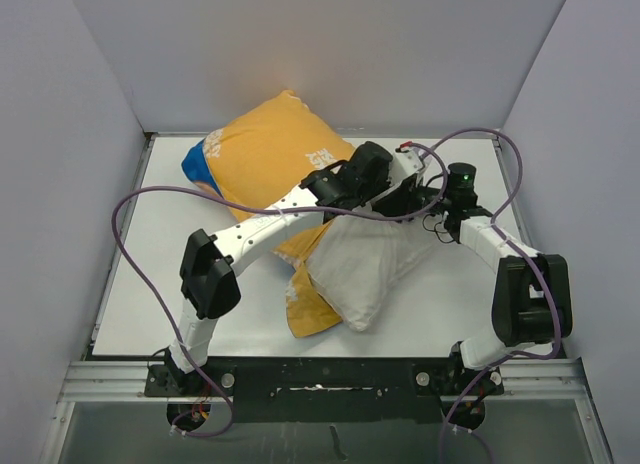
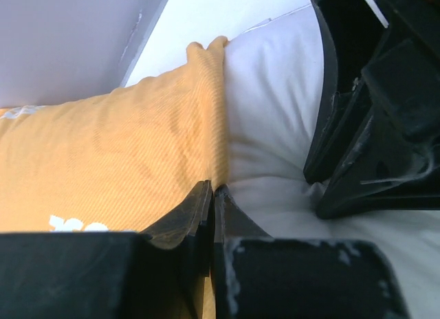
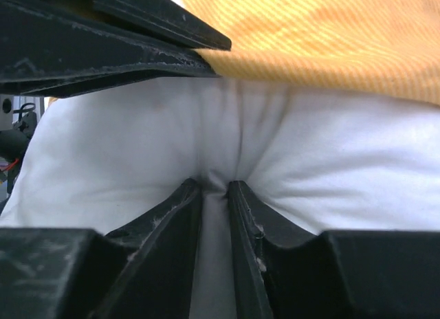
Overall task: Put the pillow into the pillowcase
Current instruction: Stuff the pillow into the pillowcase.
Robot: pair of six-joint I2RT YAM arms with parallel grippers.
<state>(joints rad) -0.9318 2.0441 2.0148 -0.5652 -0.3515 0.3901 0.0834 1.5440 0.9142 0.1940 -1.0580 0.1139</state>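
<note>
Top view. Black base rail (image 1: 320, 376) runs along the bottom edge, both arms bolted to it. White table (image 1: 160, 284) beyond, closed in by pale grey walls (image 1: 330, 44) on three sides; purple cables (image 1: 130, 199) loop over it. Pillowcase (image 1: 265, 154) lies upper centre-left, mustard side up, blue showing at its left edge, a yellow flap poking out lower down from under the pillow (image 1: 360, 264). Pillow sits mid-frame, white, one end toward the bottom. Left arm (image 1: 260, 229) stretches diagonally up-right across the pillowcase; right arm (image 1: 500, 249) rises, then turns left. Left gripper (image 1: 395, 196) and right gripper (image 1: 428, 209) meet at the pillow's upper edge; jaws not readable from here.

Left wrist view. Left gripper (image 2: 210, 195) at bottom centre, fingers pinched tight on the pillowcase (image 2: 124, 161) hem. Yellow cloth fills the left; pillow (image 2: 275, 106) bulges right of the hem, touching it. Right gripper (image 2: 371, 126) is black at the right edge, pressed into the pillow. Table (image 2: 227, 9) and wall (image 2: 69, 37) show at the top.

Right wrist view. Right gripper (image 3: 214, 199) at bottom centre, jaws narrow, nipping a fold of pillow (image 3: 124, 140). Pillowcase (image 3: 330, 37) lies across the upper right, over the pillow. Left gripper (image 3: 103, 37) spans the upper left.
</note>
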